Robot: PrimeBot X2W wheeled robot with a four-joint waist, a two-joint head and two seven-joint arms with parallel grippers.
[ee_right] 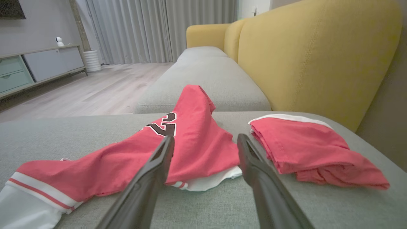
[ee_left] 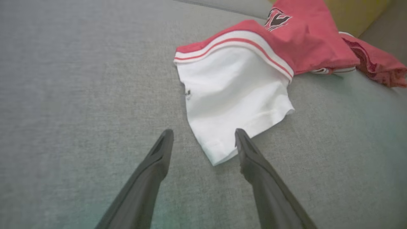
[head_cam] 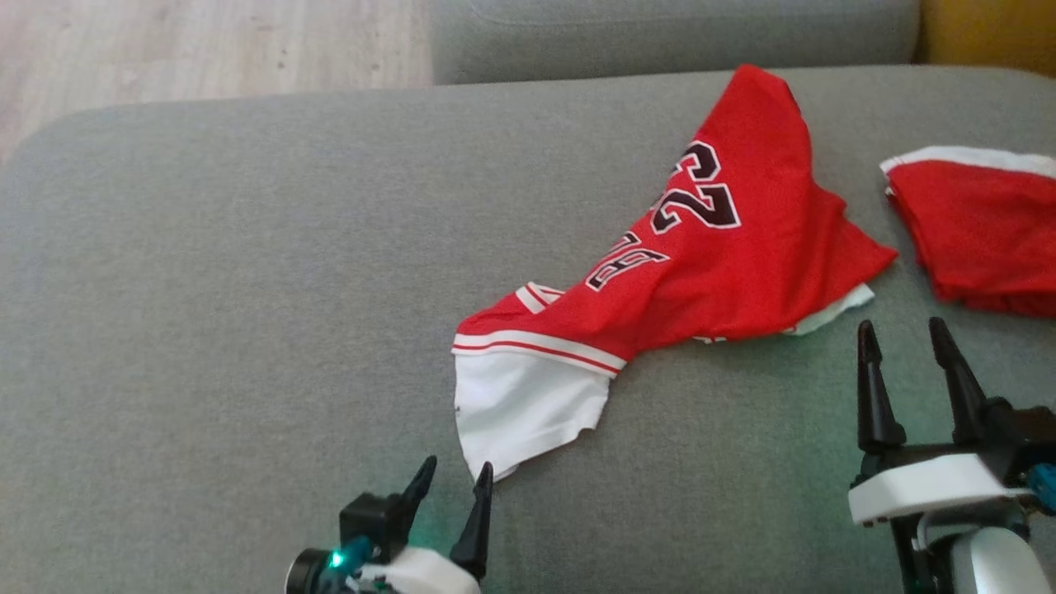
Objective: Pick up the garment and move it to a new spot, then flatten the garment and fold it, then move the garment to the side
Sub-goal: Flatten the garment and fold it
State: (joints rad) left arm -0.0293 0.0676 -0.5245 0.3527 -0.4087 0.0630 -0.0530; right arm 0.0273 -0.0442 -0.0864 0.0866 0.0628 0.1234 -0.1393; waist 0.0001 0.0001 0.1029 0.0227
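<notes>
Looks down on a grey sofa seat (head_cam: 206,289) and finds the garment (head_cam: 726,264), a red jersey with dark, white-edged numerals, lying crumpled on the seat's right half, stretched on a slant from far right to near middle. Notes a striped red-and-white band at its near end and, past that band, a white panel (head_cam: 520,404) tapering to a corner toward the robot. Places the left gripper (head_cam: 459,464) at the bottom edge, left of centre, jaws spread wide and holding nothing, with that white corner just beside its right fingertip. Confirms from the left wrist view the white corner reaching down between the 2 dark fingers (ee_left: 154,171), nearer the right one, lying flat on the cushion. Places the right gripper (head_cam: 901,323) at the lower right, jaws likewise wide apart and empty, tips pointing up just short of the jersey's near right hem, with a white strip peeking from under the red. Sees from the right wrist view that hem between the 2 fingers, the finger on that view's left crossing in front of the red cloth. Finds a 2nd red garment (head_cam: 982,239), folded, with a white edge, on the seat just right of the jersey and apart from it. Notes a yellow backrest (ee_right: 302,57) behind the seat and pale wooden floor (head_cam: 165,41) beyond.
</notes>
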